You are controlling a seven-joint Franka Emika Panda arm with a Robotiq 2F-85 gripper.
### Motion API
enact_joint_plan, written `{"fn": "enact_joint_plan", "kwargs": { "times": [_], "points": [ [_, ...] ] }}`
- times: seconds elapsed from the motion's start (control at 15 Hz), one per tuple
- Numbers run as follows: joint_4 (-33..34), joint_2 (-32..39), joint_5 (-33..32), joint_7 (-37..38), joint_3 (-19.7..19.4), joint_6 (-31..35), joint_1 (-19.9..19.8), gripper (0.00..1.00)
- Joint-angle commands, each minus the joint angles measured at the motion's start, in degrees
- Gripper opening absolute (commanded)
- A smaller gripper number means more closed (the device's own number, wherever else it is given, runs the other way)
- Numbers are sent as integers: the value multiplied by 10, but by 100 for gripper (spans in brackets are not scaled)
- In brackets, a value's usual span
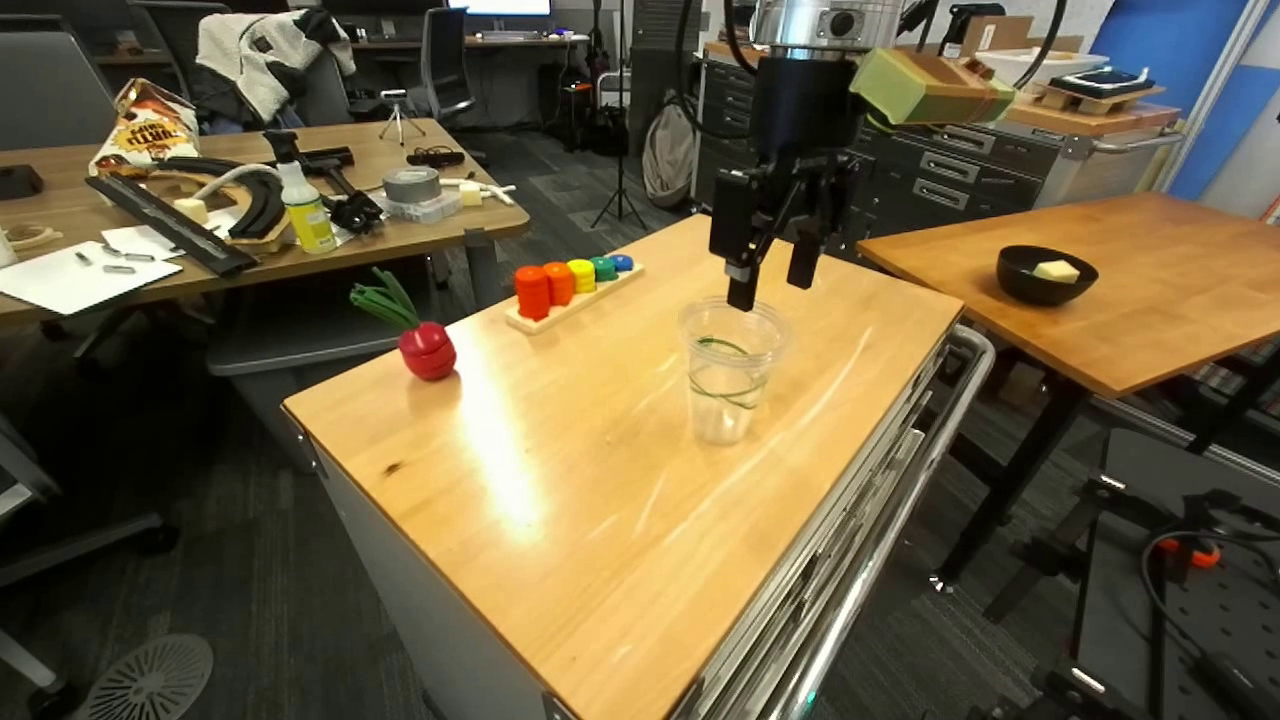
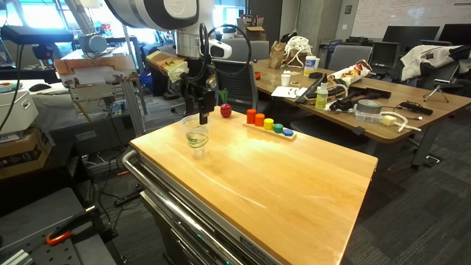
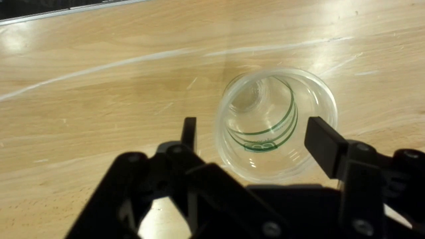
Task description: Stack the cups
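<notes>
"Wrist view: how does the hand stand?"

"Fingers spread wide apart, and it has hold of nothing."

"And the cup?"

"Under the hand. From there its round rim shows in the gap, with one finger overlapping it. Whether that finger touches, I can't tell."

"Where does it sit on the surface?"

"Upright in both exterior views, well in from the corners, nearer the edge with the metal bar than the opposite edge."

"Just one cup?"

"One, or several nested; I can't tell. It's clear, with green bands around it."

"What stands by that opposite edge?"

"A toy: red, orange, yellow, green and blue pieces in a row on a wooden strip, running along the edge. Past its red end, towards the corner, there's a red radish with green leaves."
</notes>
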Motion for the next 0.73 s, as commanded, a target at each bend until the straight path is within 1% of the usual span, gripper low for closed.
{"fn": "enact_joint_plan", "kwargs": {
  "times": [0.0,0.07,0.13,0.2,0.4,0.47,0.53,0.6,0.67],
  "points": [
    [15,-30,-3,-7,-4,-59,-3,100],
    [27,-49,-16,-8,-6,-118,-5,100],
    [35,-57,-19,-8,-8,-153,-6,100],
    [46,-62,-22,-19,-10,-202,-8,100],
    [95,-94,-13,-59,-18,-339,-15,100],
    [114,-107,-11,-90,-22,-378,-18,100],
    [83,-81,-14,-48,-15,-313,-13,100],
    [97,-92,-14,-63,-18,-343,-16,100],
    [106,-101,-13,-71,-20,-359,-17,100]
  ]
}}
